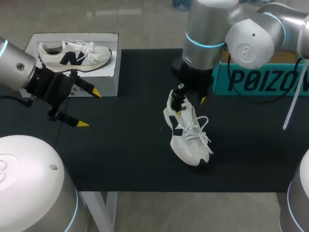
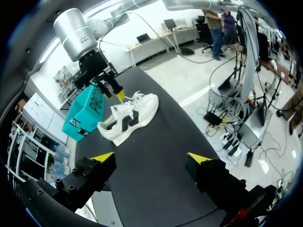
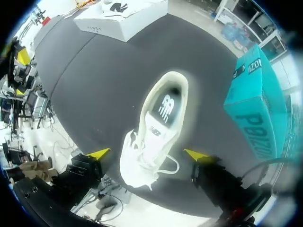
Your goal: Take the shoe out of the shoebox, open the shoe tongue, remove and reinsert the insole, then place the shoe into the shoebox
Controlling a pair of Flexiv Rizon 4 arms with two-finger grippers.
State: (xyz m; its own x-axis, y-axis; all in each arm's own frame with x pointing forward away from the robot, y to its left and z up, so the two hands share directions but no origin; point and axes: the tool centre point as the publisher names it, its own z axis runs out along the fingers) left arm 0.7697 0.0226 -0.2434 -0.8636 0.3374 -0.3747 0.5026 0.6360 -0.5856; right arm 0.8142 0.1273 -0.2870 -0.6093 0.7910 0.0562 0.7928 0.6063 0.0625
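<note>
A white shoe (image 1: pixel 187 135) with a dark logo lies on the black mat (image 1: pixel 125 145) near the middle, toe towards the front edge. My right gripper (image 1: pixel 191 106) hangs open just over its heel; in the right wrist view the shoe (image 3: pixel 151 137) lies below the gripper (image 3: pixel 147 154), fingers spread to either side without touching it. The dark insole (image 3: pixel 166 106) shows inside the shoe's opening. My left gripper (image 1: pixel 89 108) stands open and empty at the left, in front of the white shoebox (image 1: pixel 96 79). From the left wrist, the shoe (image 2: pixel 130 116) is far ahead of that gripper (image 2: pixel 151 158).
A second white shoe (image 1: pixel 75 53) rests on top of the white shoebox at the back left. A teal box (image 1: pixel 260 77) stands at the back right, close behind my right arm (image 1: pixel 212 34). The mat's left front is bare.
</note>
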